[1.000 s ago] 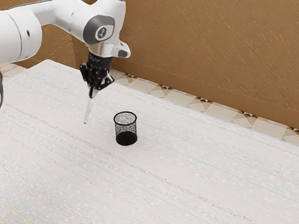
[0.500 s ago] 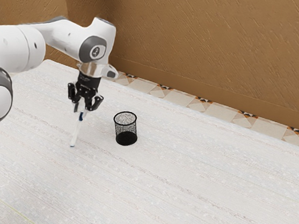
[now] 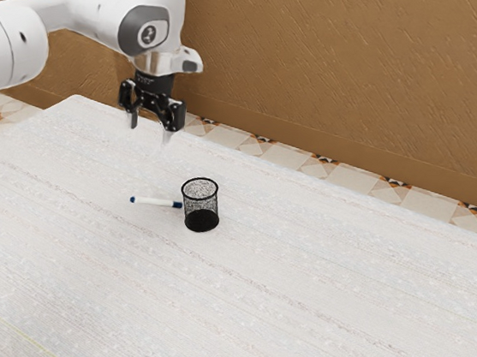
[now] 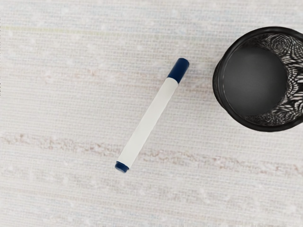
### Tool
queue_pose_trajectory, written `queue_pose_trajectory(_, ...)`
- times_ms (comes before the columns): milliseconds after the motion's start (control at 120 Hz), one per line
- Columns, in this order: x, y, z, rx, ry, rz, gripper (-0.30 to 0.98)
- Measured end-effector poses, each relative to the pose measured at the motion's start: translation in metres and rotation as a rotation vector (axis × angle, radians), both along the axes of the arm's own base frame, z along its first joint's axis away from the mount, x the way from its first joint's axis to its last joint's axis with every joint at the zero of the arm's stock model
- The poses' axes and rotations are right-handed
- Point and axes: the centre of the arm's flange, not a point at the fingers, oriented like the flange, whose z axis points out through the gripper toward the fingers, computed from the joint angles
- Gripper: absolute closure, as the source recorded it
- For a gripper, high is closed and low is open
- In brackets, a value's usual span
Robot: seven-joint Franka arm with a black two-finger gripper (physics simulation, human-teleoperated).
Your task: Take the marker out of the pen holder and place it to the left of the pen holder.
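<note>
And at the exterior view's left, here comes the white arm (image 3: 102,12), reaching in from ten o'clock and carrying the hand (image 3: 151,130) well above the worktop (image 3: 293,305). The hand is released! Its two fingers stand apart with nothing between them, and that height makes sense: it keeps the tips off the marker and away from the rim.

Next along, the marker (image 4: 150,118), out of the holder and lying flat on its side. Seen from the exterior view, it sits at nine o'clock of the pen holder (image 3: 202,207), its capped end pointing towards three, at the mesh. Touching? No, the wrist view gives us a gap between the dark blue cap (image 4: 179,71) and the holder. Lying down is the sensible rest for a slim barrel; on end it could easily topple. It could roll if nudged, though, so a clean exit matters.

And furthest right, the holder itself, upright on its base, mouth up, a steady landmark to place against. If nine o'clock is the left that's wanted, I'd call this job done, with only a straight, unhurried retreat towards twelve to come.
</note>
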Motion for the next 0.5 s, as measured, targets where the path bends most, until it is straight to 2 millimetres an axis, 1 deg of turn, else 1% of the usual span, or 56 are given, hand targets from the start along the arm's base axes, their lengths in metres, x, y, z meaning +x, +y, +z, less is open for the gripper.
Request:
queue_pose_trajectory(67, -0.008, -0.017, 0.026, -0.007, -0.037, -0.024, 0.03)
queue_pose_trajectory(142, -0.019, -0.026, 0.042, -0.022, -0.055, -0.032, 0.02)
queue_pose_trajectory(200, -0.025, -0.031, 0.046, -0.033, -0.063, -0.034, 0.02)
queue_pose_trajectory(275, -0.028, -0.033, 0.049, -0.042, -0.072, -0.035, 0.01)
queue_pose_trajectory(500, -0.028, -0.035, 0.052, -0.053, -0.089, -0.033, 0.00)
